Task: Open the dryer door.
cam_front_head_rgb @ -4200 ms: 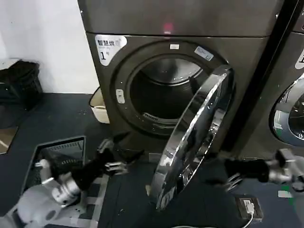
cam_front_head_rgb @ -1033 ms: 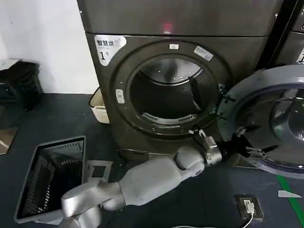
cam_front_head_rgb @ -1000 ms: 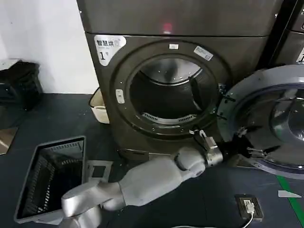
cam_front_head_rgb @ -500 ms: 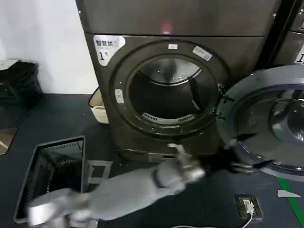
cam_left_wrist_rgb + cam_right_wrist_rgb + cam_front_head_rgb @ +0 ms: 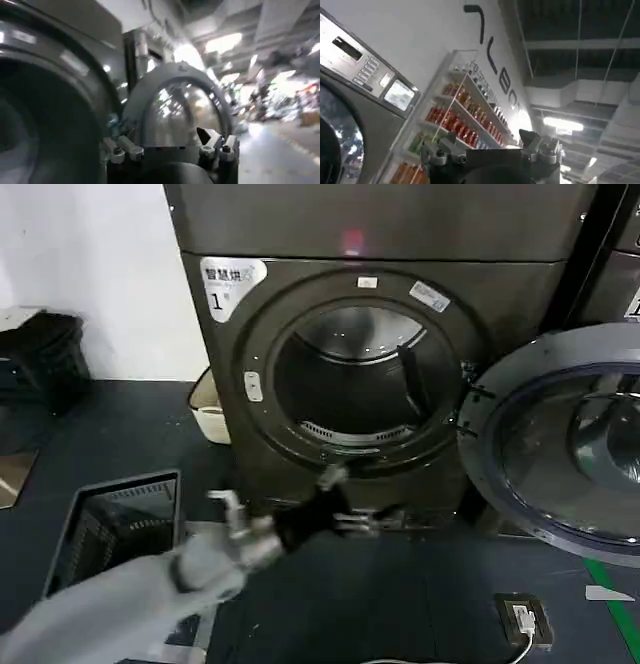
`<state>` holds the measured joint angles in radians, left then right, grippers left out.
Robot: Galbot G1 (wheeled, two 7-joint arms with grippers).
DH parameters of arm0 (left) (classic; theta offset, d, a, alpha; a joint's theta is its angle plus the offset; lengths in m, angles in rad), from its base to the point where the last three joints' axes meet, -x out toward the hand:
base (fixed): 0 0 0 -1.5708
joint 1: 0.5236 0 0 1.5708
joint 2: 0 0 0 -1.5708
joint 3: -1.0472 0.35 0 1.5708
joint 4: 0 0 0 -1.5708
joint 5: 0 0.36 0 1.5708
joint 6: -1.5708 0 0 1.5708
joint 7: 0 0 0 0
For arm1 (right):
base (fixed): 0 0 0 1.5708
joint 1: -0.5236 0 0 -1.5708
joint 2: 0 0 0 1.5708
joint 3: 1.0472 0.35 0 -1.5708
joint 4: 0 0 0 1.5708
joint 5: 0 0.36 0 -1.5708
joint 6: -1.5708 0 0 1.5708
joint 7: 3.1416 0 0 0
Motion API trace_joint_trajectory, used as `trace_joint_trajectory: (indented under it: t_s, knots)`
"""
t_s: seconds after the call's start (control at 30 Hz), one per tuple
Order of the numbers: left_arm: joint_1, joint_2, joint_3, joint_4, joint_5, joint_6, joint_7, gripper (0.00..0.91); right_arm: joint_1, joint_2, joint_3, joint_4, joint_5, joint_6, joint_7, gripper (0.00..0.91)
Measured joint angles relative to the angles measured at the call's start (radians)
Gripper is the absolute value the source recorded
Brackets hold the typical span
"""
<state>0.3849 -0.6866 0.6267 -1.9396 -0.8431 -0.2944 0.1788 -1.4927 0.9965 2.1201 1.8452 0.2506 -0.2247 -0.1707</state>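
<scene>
Left claw [image 5: 352, 509] blurred, perhaps open, dark floor [image 5: 420, 604]

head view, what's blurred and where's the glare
Head view: the left arm and left gripper are smeared by motion blur; the dryer and open dryer door stay sharp, with pale reflections on the door glass. Left wrist view: the door is soft, with ceiling lights blown out beyond it.

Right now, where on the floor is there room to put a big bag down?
The dark floor left of the dryer, between the white tub and black basket, is bare. In front it's crowded: the left gripper hangs there, and the open door fills the right.
</scene>
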Motion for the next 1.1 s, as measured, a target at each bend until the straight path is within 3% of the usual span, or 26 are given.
trace_joint_trajectory:
  t_s: [0.23,0.4,0.67,1.1]
  knots:
    - [0.125,0.212,-0.151,-0.099,-0.032,0.193,0.017,0.907,0.04,-0.012,-0.006,0.007,0.0,-0.039,0.01,0.907]
    - [0.214,0.368,-0.247,-0.14,0.004,0.253,0.065,0.907,0.073,-0.011,-0.037,0.013,-0.038,-0.018,0.014,0.907]
    - [0.262,0.576,-0.302,-0.108,0.097,0.268,0.191,0.907,0.115,-0.017,-0.054,0.017,-0.114,0.004,0.007,0.907]
    - [0.322,0.789,-0.32,0.043,0.352,0.309,0.294,0.907,0.115,-0.004,-0.053,0.029,-0.116,0.014,0.011,0.907]
